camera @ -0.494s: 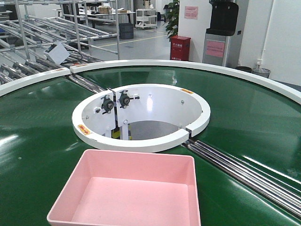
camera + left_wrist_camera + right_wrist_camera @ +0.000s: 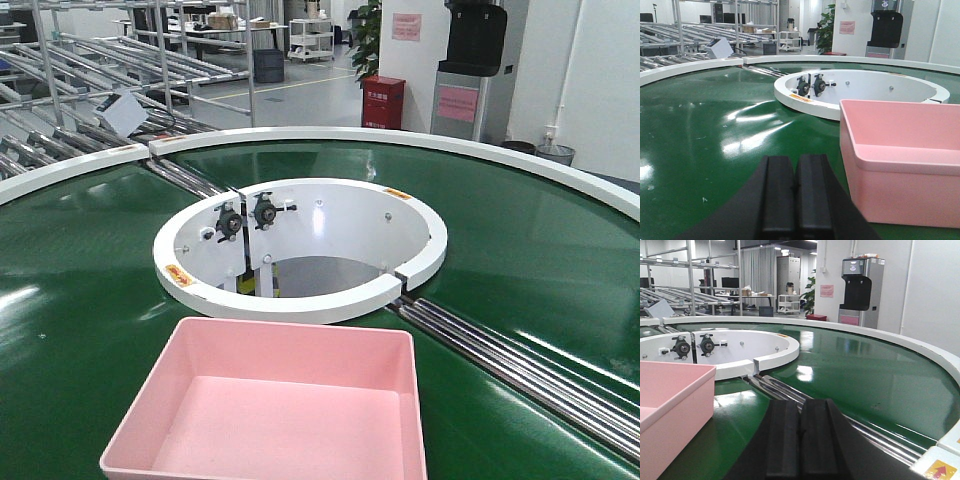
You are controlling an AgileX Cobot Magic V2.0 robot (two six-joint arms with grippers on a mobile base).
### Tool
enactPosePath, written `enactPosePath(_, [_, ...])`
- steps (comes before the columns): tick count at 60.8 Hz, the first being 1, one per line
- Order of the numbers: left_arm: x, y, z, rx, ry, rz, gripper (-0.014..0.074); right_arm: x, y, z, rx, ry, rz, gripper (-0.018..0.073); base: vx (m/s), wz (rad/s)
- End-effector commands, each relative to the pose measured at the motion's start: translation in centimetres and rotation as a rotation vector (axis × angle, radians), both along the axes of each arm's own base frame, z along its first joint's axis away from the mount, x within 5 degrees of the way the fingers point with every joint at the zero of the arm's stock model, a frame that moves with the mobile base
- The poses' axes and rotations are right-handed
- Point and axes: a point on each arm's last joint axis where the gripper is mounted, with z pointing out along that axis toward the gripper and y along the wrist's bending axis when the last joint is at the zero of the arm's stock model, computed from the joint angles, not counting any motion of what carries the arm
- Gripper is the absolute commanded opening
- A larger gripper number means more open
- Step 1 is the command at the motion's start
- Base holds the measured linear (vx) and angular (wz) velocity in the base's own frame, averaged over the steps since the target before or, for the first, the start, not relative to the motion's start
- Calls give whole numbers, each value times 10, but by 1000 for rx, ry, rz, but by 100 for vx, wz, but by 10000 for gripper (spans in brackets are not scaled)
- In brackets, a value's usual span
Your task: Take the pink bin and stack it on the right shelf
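The pink bin [image 2: 275,410] is a wide, shallow, empty tub sitting on the green conveyor belt [image 2: 80,270] at the bottom centre of the front view. In the left wrist view the pink bin [image 2: 900,160] stands to the right of my left gripper [image 2: 795,172], which is shut and empty well above the belt. In the right wrist view the pink bin [image 2: 670,410] is at the left edge, apart from my right gripper [image 2: 800,415], which is shut and empty. The right shelf is out of view. Neither gripper shows in the front view.
A white ring [image 2: 300,245] surrounds the round opening in the belt's middle. Steel rollers [image 2: 520,365] cross the belt to the right of the bin. Slanted tube-roller racks [image 2: 90,80] stand at the back left. A red cabinet [image 2: 383,102] and a dispenser [image 2: 470,70] stand behind.
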Motion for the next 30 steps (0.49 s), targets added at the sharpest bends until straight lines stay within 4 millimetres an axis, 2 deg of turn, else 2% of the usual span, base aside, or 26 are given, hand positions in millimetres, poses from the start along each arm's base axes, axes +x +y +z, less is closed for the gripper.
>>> enactPosePath(1, [-2,0,8,-8,-123,-1,-3,-3,0,11,-24,-132,-1,-9,0,0])
enactPosePath(6, [-4,0,22,-14,-179,-2,-3,-6,1,25,-24,-199,0,-9,0,0])
enactPosePath(9, [-7,0,36,-15,-222,-2,-3,-10,0,41,-21,-236,-1,-9,0,0])
enactPosePath(15, [-19,0,76,-14,-324,-2,-3,-21,0,78,-21,-270,-6,-9,0,0])
enactPosePath(19, [-28,1,104,-10,-357,-1,-3,-25,0,100,-20,-231,-10,-9,0,0])
enactPosePath(26, [-32,1,145,-1,-260,1,-3,-24,-1,135,-19,-95,-18,-9,0,0])
enactPosePath(30, [-27,1,157,22,-117,11,-3,-17,-2,146,-19,26,-22,-9,0,0])
